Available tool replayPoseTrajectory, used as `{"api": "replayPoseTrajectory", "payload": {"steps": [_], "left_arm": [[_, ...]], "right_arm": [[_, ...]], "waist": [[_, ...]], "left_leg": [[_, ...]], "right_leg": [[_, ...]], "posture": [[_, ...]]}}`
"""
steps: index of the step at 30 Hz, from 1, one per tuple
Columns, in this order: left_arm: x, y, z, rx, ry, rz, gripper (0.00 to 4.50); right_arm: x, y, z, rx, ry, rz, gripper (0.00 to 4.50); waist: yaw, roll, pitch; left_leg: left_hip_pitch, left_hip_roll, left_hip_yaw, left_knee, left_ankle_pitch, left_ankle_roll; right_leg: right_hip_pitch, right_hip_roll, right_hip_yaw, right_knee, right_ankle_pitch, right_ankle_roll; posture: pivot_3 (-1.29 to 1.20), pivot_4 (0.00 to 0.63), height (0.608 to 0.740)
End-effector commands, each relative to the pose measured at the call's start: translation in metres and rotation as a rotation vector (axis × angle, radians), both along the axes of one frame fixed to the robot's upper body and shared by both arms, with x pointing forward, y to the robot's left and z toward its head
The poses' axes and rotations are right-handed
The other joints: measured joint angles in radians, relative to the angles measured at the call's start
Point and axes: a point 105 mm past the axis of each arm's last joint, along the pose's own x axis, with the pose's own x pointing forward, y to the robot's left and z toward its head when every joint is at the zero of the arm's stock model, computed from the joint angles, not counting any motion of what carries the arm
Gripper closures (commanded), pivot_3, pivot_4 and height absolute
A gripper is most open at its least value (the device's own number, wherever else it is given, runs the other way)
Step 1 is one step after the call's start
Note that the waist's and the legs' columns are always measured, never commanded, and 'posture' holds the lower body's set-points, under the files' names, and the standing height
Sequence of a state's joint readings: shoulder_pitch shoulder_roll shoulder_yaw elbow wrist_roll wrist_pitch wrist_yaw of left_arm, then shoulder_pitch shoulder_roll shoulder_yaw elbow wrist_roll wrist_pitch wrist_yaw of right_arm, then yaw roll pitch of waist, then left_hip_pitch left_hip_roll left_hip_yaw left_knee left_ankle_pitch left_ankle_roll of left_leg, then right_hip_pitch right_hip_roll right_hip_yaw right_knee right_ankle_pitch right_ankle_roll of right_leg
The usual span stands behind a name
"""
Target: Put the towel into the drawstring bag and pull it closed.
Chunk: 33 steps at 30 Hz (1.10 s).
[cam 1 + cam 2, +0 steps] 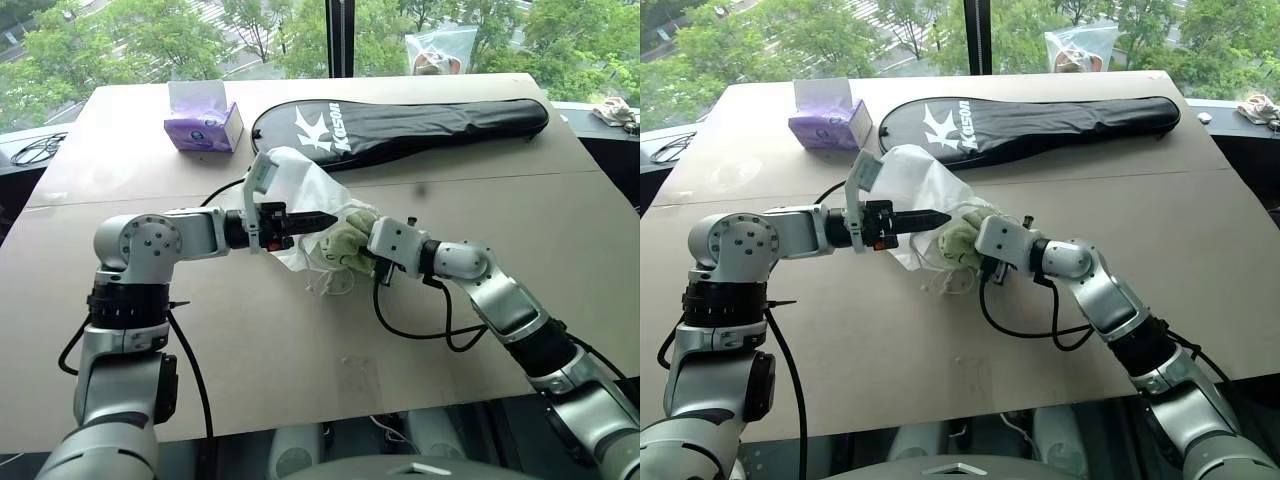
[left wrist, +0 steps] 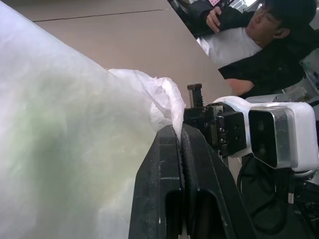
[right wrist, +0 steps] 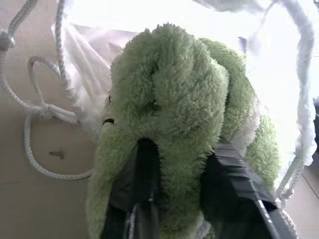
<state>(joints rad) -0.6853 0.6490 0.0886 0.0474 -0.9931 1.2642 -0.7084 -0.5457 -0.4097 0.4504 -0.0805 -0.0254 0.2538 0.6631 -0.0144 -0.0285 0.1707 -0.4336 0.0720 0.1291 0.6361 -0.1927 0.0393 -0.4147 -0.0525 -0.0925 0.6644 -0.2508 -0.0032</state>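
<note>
Left eye view. The left gripper (image 1: 318, 218), its black fingers pressed together, holds the rim of the white drawstring bag (image 1: 295, 190) lifted above the brown table (image 1: 300, 340). The right gripper (image 1: 368, 262) meets the green towel (image 1: 348, 240) at the bag's mouth; its fingers are hidden, apparently buried in the cloth. Beyond lie a long black racket cover (image 1: 400, 128) and a purple tissue box (image 1: 205, 126).
</note>
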Motion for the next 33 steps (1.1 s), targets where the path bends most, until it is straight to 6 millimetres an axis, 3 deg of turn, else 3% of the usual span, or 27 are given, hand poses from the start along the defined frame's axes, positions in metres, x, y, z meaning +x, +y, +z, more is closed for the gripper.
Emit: {"api": "replayPoseTrajectory", "payload": {"steps": [1, 8, 12, 18, 23, 26, 27, 28, 32, 33], "left_arm": [[-0.010, 0.000, 0.010, -0.007, -0.032, -0.045, 4.50], [-0.018, -0.004, 0.009, 0.002, -0.023, -0.090, 4.50], [-0.020, -0.012, 0.012, -0.026, -0.020, -0.126, 4.50], [-0.027, -0.016, 0.003, -0.052, 0.052, -0.152, 4.50], [-0.029, -0.007, -0.017, -0.006, 0.081, -0.111, 4.50], [-0.025, -0.003, -0.017, 0.007, 0.052, -0.083, 4.50], [-0.023, -0.001, -0.015, 0.015, 0.034, -0.069, 4.50], [-0.018, 0.002, -0.013, 0.026, 0.009, -0.050, 4.50], [-0.002, 0.016, 0.001, 0.078, -0.116, -0.002, 4.50], [0.001, 0.019, 0.006, 0.090, -0.143, 0.002, 4.50]], "right_arm": [[0.004, 0.002, 0.024, 0.173, 0.021, -0.013, 4.42], [0.005, 0.012, 0.032, 0.288, 0.140, -0.011, 4.42], [0.006, 0.033, 0.026, 0.304, 0.187, 0.015, 4.42], [0.012, 0.068, 0.015, 0.495, 0.397, 0.090, 4.42], [0.032, 0.074, 0.005, 0.694, 0.607, 0.042, 4.42], [0.035, 0.070, 0.004, 0.661, 0.569, 0.042, 4.42], [0.034, 0.066, 0.004, 0.652, 0.560, 0.049, 3.63], [0.032, 0.060, 0.002, 0.621, 0.535, 0.046, 3.38], [0.011, 0.032, -0.001, 0.457, 0.426, 0.065, 1.39], [0.001, 0.024, 0.004, 0.427, 0.411, 0.092, 1.39]], "waist": [[0.000, 0.000, 0.000], [0.001, 0.000, 0.000], [-0.002, 0.000, 0.000], [-0.005, 0.000, 0.000], [-0.005, 0.000, 0.000], [-0.001, 0.000, 0.000], [-0.002, 0.000, 0.000], [-0.002, 0.000, 0.000], [0.003, 0.000, 0.000], [0.003, 0.000, 0.000]], "left_leg": [[0.000, 0.000, 0.000, 0.000, 0.000, 0.000], [0.000, 0.000, 0.000, 0.000, 0.000, 0.000], [0.000, 0.000, 0.000, 0.000, 0.000, 0.000], [0.001, 0.001, 0.000, 0.000, 0.000, 0.000], [0.001, 0.000, 0.000, 0.001, 0.000, 0.000], [0.001, 0.000, -0.001, 0.001, 0.000, 0.000], [0.001, 0.000, -0.001, 0.001, 0.000, 0.000], [0.001, 0.000, -0.001, 0.001, 0.000, 0.000], [0.000, -0.001, -0.001, 0.001, 0.000, 0.000], [0.001, -0.001, -0.001, 0.001, 0.000, 0.000]], "right_leg": [[0.000, 0.000, 0.000, 0.000, 0.000, 0.000], [0.001, 0.000, 0.000, 0.000, 0.002, -0.004], [0.001, 0.000, 0.000, 0.000, 0.002, -0.004], [0.000, 0.001, 0.000, 0.002, 0.002, -0.004], [0.001, 0.000, 0.000, 0.002, 0.003, -0.004], [0.001, -0.001, -0.001, 0.002, 0.003, -0.004], [0.001, -0.001, -0.001, 0.002, 0.003, -0.004], [0.001, -0.001, -0.001, 0.002, 0.003, -0.004], [0.001, -0.002, -0.002, 0.003, 0.003, -0.004], [0.001, -0.002, -0.002, 0.003, 0.003, -0.004]], "posture": [[0.00, 0.150, 0.740], [0.00, 0.150, 0.740], [0.00, 0.150, 0.740], [0.00, 0.150, 0.740], [0.00, 0.150, 0.740], [0.00, 0.150, 0.740], [0.00, 0.150, 0.740], [0.00, 0.150, 0.740], [0.00, 0.150, 0.740], [0.00, 0.150, 0.740]]}}
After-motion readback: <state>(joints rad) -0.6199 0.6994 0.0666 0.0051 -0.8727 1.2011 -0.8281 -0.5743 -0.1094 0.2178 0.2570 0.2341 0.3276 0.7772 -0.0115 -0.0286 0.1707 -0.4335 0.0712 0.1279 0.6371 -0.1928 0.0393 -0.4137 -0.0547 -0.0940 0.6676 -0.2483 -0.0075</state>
